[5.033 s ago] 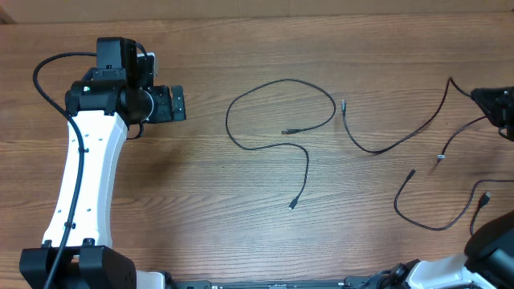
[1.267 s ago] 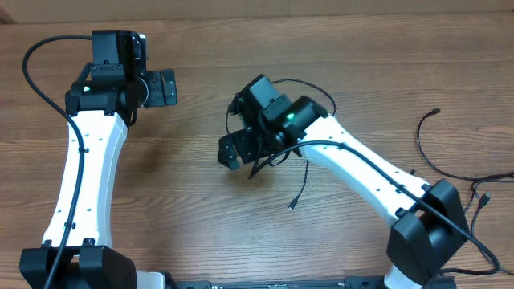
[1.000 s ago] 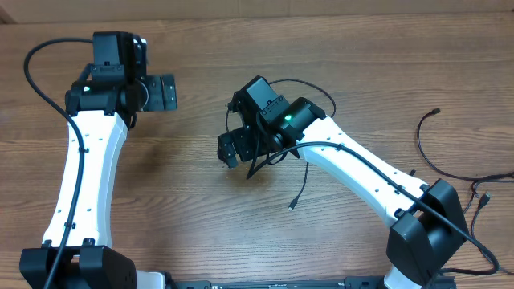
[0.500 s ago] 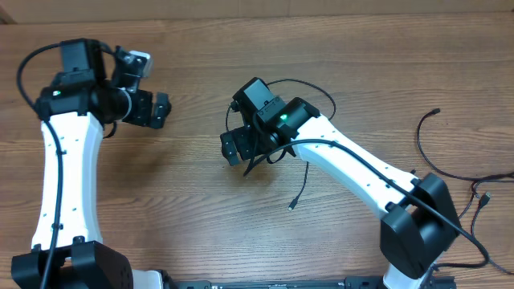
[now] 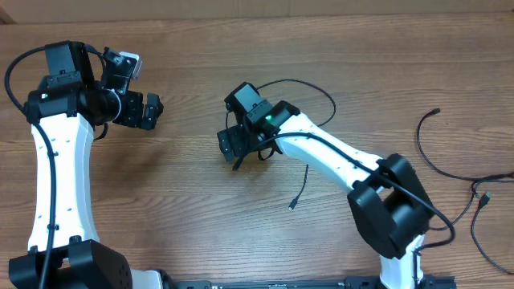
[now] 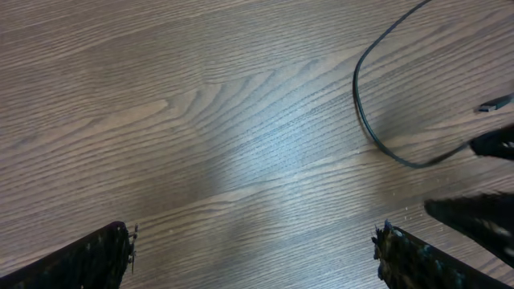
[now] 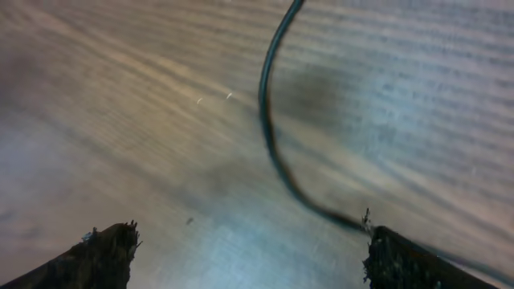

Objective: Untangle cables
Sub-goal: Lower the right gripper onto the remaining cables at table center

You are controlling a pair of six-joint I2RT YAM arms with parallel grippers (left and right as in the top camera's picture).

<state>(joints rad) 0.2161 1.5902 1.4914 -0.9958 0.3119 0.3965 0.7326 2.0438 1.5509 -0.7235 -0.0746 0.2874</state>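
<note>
One thin black cable [image 5: 291,80] lies looped mid-table, its tail ending in a plug [image 5: 292,206]. My right gripper [image 5: 230,148] hovers low at the loop's left edge, much of the loop hidden under the arm. In the right wrist view the cable [image 7: 267,120] curves down from the top and runs up to the right finger [image 7: 418,261]; the right gripper [image 7: 249,245] is open with only bare wood between the jaws. My left gripper [image 5: 151,111] stands open at the far left, away from the cables. The left gripper [image 6: 253,245] is empty in its own view, with the loop [image 6: 368,128] at the upper right.
Two more black cables lie at the right: a long arc [image 5: 423,152] and a strand with a plug [image 5: 482,201] near the edge. The right arm [image 5: 337,152] stretches across the table's middle. The dark blurred shape [image 6: 482,213] at the left wrist view's right edge is the right gripper.
The left arm has shifted slightly to the left, its gripper still at the far left. The right arm's elbow has shifted left while its gripper came across from the far right to the loop's left edge.
</note>
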